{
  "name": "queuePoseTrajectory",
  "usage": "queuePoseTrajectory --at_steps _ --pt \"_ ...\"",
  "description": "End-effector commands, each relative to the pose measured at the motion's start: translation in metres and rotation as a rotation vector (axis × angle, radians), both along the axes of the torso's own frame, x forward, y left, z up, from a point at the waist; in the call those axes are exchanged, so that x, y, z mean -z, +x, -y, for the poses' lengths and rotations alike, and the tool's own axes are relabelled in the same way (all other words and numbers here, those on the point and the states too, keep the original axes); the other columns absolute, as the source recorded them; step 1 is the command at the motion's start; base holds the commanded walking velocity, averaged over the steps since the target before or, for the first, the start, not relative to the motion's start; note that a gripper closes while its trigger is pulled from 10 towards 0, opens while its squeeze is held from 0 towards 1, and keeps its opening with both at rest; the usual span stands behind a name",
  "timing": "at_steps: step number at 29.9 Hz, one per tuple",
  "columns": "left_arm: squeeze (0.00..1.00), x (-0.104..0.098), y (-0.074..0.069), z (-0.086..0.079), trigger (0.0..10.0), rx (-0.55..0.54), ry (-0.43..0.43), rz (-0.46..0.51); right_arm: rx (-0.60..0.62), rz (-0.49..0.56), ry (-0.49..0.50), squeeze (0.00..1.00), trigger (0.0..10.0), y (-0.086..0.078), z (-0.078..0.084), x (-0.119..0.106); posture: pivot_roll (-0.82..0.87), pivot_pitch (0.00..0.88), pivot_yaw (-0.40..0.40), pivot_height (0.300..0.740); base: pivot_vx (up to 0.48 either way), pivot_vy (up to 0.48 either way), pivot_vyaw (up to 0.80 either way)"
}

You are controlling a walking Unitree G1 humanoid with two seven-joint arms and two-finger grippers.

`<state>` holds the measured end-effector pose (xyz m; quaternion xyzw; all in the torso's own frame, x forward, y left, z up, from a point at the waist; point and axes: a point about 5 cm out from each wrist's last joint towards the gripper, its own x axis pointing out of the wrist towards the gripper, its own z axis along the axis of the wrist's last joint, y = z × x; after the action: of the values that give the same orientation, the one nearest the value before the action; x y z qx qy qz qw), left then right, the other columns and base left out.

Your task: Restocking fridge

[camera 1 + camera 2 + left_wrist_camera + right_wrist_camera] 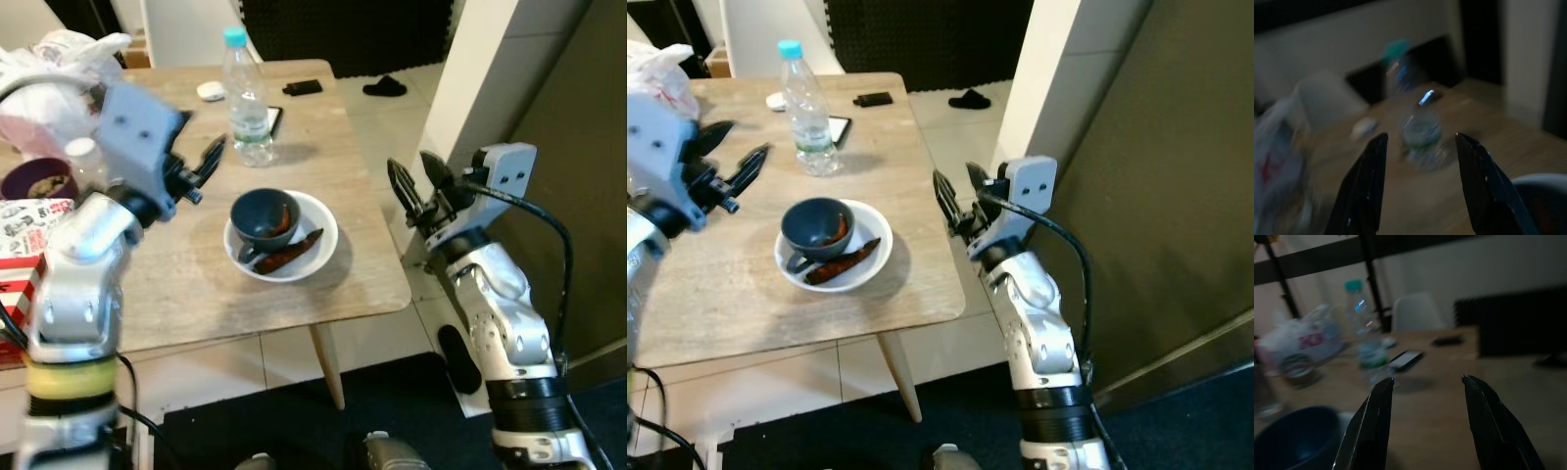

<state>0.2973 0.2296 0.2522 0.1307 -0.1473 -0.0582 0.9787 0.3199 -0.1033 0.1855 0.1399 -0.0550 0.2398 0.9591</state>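
The restocking seemed to be at its start: the clear plastic water bottle with a teal cap stood upright on the light wooden table, with nothing gripping it. The left gripper hovered near it, fingers spread and empty, and the right gripper waited open beside the table edge. The bottle label was probably too blurred to read.

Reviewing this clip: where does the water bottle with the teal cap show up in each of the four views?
Left eye view: water bottle stands at the table's far side, beyond the white plate.
Right eye view: bottle upper left, beyond the same plate.
Left wrist view: blurred bottle between the left gripper fingers.
Right wrist view: bottle left of centre.
Shared landmark: the dark phone beside the bottle.
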Motion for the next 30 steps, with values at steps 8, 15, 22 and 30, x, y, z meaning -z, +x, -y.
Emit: queuePoseTrajectory --at_steps 8,15,22,30 --pt "0.00 0.091 -0.012 -0.003 10.0 -0.427 -0.002 -0.176 -0.216 -0.233 0.053 0.00 10.0 0.004 -0.032 0.012 0.03 0.181 -0.077 0.740 0.000 0.000 0.00" --pt "0.00 0.111 -0.020 0.010 10.0 -0.471 0.058 -0.195 -0.286 -0.313 0.062 0.00 10.0 0.006 -0.040 0.012 0.01 0.184 -0.079 0.740 0.000 0.000 0.00" --pt "0.00 0.103 -0.018 0.030 10.0 -0.440 0.153 -0.096 -0.310 -0.441 0.068 0.00 10.0 0.013 -0.043 0.021 0.01 0.192 -0.076 0.740 0.000 0.000 0.00" --pt "0.00 0.097 -0.015 0.031 10.0 -0.452 0.160 -0.061 -0.311 -0.501 0.022 0.00 10.0 0.015 -0.045 0.033 0.01 0.206 -0.083 0.740 0.000 0.000 0.00"
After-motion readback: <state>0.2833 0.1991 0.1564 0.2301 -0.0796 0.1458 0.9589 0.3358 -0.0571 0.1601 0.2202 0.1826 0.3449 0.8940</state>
